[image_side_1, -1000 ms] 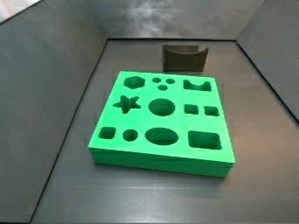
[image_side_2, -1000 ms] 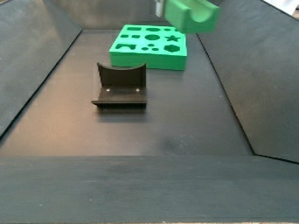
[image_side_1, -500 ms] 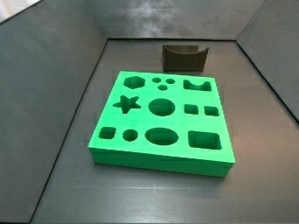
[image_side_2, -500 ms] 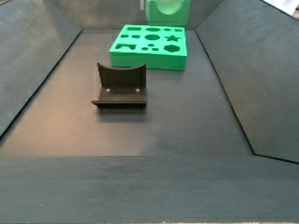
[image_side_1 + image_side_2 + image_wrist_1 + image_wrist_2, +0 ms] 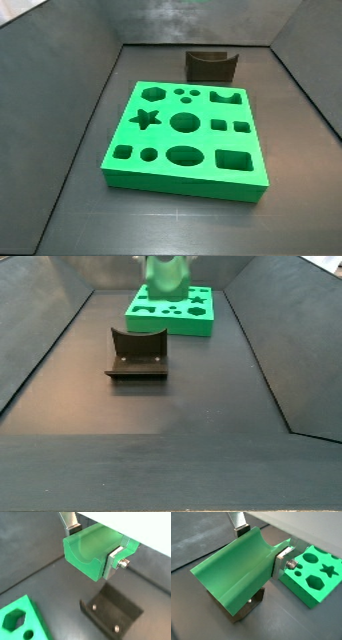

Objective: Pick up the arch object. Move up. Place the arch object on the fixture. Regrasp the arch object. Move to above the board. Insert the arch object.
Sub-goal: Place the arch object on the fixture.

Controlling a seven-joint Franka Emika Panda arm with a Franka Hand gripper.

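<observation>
A: Dark grey bin floor and walls. Gripper aloft, fingers pinching the arch object across its flat side faces, above the fixture

B: Handling?

A: Looks light, stiff, smooth plastic; could slip. Flat faces are the place to hold, notch left free

B: Change?

A: In a side view the arch object has shifted left across the top edge, over the far board

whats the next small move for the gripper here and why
Probably carry on toward the fixture and lower. The gripper is shut on the arch object and holds it in the air, with the fixture on the floor below it in both wrist views, bare and apart from the board. Nothing shows the arch seated anywhere yet.
</observation>
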